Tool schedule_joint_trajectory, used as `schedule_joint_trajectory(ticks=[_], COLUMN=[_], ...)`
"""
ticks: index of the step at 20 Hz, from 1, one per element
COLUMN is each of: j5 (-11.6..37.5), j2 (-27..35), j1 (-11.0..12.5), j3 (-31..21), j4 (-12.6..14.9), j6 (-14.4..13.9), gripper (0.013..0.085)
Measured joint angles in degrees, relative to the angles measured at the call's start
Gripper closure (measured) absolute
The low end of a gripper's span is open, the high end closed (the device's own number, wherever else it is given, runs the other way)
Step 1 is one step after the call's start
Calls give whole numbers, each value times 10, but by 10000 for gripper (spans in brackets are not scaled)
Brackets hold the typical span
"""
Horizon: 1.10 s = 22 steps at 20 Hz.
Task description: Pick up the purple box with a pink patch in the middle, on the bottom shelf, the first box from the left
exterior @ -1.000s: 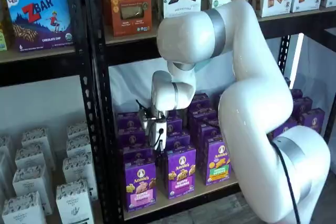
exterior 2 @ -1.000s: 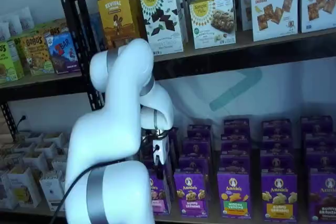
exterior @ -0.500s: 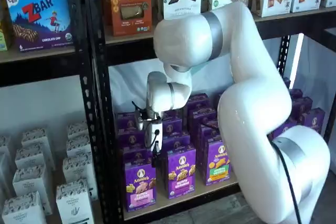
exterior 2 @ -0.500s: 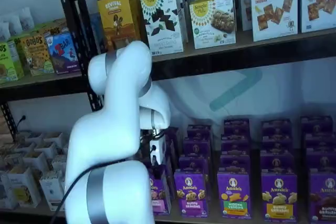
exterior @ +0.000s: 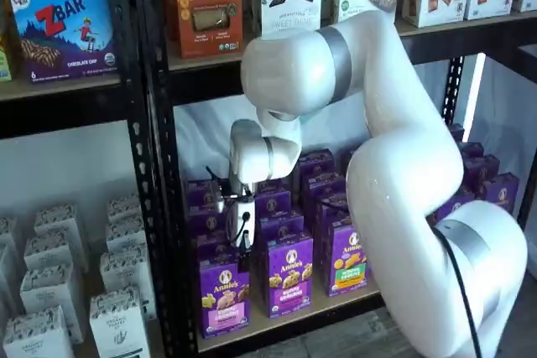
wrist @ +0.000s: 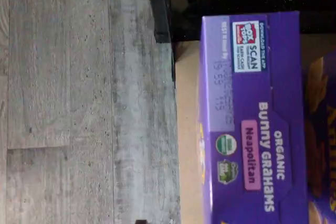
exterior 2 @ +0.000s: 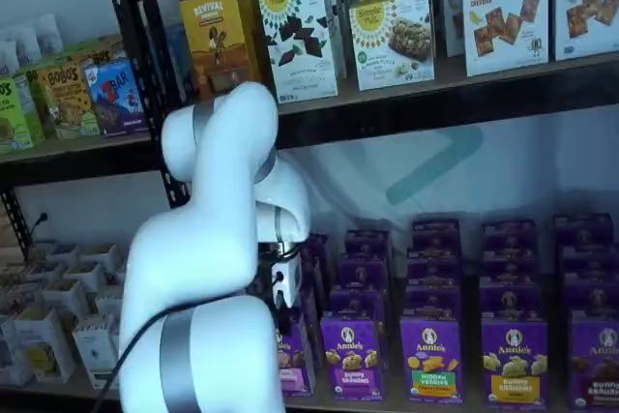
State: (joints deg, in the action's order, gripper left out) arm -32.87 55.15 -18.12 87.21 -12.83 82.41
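The purple box point(exterior: 224, 295) stands upright at the front left of the bottom shelf point(exterior: 294, 318), with a rabbit logo and a pale pink panel. In the wrist view its top point(wrist: 252, 129) reads "Bunny Grahams Neapolitan" on a pink tag, with the pale shelf board point(wrist: 186, 145) beside it. In a shelf view the arm half hides the box point(exterior 2: 293, 363). My gripper point(exterior: 242, 257) hangs just above the box's top, white body over short black fingers. It also shows in a shelf view point(exterior 2: 282, 316). No gap between the fingers is visible.
A purple box with a magenta panel point(exterior: 290, 274) and one with a green panel point(exterior: 348, 257) stand right of it, with more rows behind. A black rack post point(exterior: 164, 207) rises close on the left. White boxes point(exterior: 117, 316) fill the neighbouring rack. Grey wood floor point(wrist: 79, 98) lies below.
My gripper has moved left and slightly down, from over the gap between the two front boxes to above the leftmost front box. The boxes have not moved.
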Motion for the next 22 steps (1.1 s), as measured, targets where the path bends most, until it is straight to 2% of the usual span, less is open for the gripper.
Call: schedule_joint_trajectory(ticks=[10,17,22], j5=[20,30,29], j2=[11,24,33], j1=[-7,-13,-15], j3=[-2,6,14], j4=[-4,9,3], j6=[-2,-18,-15], gripper=[130,130,130])
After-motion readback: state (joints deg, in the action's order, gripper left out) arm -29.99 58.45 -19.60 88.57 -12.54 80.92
